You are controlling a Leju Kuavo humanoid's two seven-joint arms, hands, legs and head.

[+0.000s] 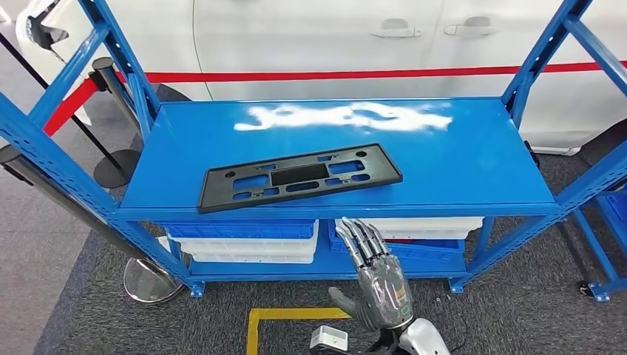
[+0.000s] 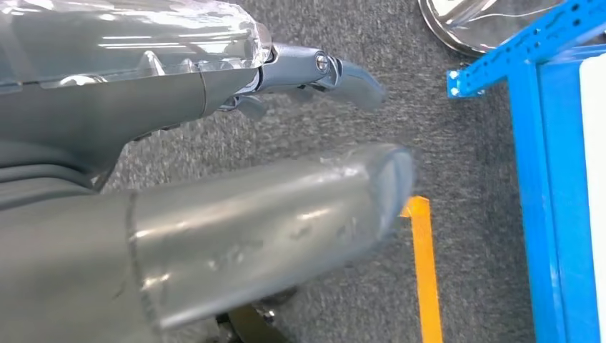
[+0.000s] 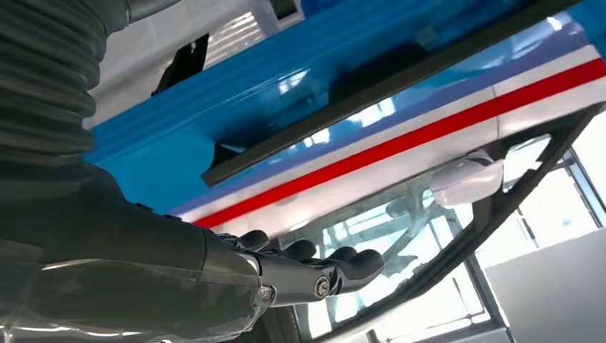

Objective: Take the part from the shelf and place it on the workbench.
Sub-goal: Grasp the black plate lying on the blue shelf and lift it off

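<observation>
The right robot hand (image 1: 381,285) is raised in front of the blue shelf (image 1: 473,159), palm away from the robot, its fingers (image 1: 364,240) straight and spread, holding nothing — the tips reach just short of the shelf's front edge. From the wrist behind it the same fingers (image 3: 321,268) lie side by side, stretched out higher than the shelf's blue lip. The left robot hand (image 2: 214,179) hangs lower, over the grey carpet (image 2: 472,143), its thumb apart from the darker fingers (image 2: 343,71) and nothing in it. On the floor beside that hand runs a yellow tape line (image 2: 423,264).

Beyond the right robot hand's fingertips, a little to its left, the black plastic part (image 1: 299,176) — a long flat panel with cut-outs — lies flat on the top level of the shelf, untouched. Under that level, white and blue bins (image 1: 244,240) are stacked. Past the shelf stands a white car (image 1: 333,44) behind a red barrier belt.
</observation>
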